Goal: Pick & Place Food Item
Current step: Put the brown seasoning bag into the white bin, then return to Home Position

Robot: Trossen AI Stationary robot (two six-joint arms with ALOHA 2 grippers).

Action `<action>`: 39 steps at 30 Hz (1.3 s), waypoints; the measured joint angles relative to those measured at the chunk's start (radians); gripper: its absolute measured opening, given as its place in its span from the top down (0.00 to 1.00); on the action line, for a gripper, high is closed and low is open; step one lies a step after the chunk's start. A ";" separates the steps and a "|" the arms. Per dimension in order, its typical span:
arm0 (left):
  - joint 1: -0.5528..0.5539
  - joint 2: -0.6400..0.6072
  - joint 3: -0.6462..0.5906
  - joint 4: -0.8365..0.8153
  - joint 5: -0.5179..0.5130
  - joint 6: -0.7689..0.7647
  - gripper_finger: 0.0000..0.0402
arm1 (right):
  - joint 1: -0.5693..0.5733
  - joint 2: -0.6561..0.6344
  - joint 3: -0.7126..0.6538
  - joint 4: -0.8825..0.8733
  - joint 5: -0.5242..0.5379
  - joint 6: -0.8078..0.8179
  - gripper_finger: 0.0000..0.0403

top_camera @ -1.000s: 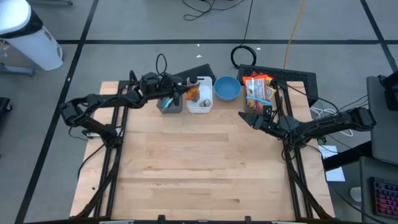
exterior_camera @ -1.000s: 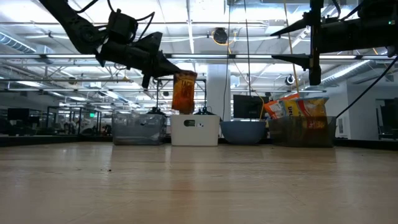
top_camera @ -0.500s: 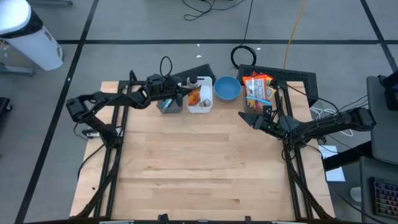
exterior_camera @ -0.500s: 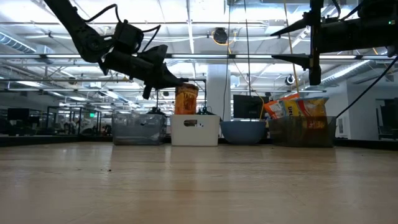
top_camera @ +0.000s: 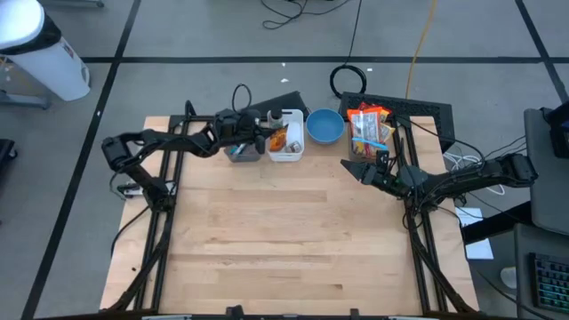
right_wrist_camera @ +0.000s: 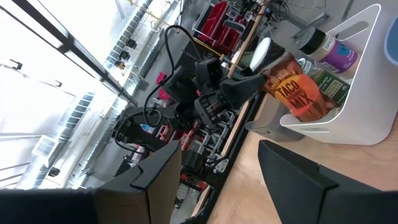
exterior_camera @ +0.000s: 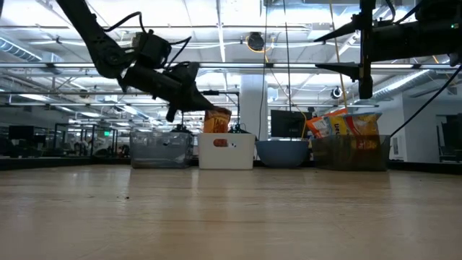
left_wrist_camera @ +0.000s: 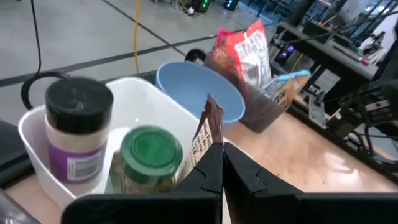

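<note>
Low view: we see the taco mix packet (exterior_camera: 216, 120) lower than 1 second ago, now partly inside the white bin (exterior_camera: 226, 151). The packet hangs at the tips of the left gripper (top_camera: 265, 134), whose fingers are clamped on its top edge. The right gripper (top_camera: 349, 167) waits, jaws parted and empty, beside the snack basket (top_camera: 369, 142).
</note>
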 joint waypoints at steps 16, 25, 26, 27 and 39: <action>-0.043 0.024 0.000 -0.040 -0.114 0.030 0.97 | -0.004 0.000 0.000 -0.015 0.005 0.003 0.48; -0.042 0.024 0.000 -0.058 -0.124 0.015 0.95 | -0.004 0.001 0.000 -0.023 0.005 0.003 0.48; -0.042 0.024 0.000 -0.057 -0.123 0.006 0.95 | -0.004 0.000 0.000 -0.023 0.005 0.003 0.48; -0.040 0.024 0.000 -0.057 -0.123 0.003 0.95 | -0.004 0.001 0.000 -0.023 0.005 0.003 0.48; -0.039 0.023 0.000 -0.056 -0.122 -0.034 0.70 | -0.004 0.000 0.000 -0.023 0.001 0.003 0.48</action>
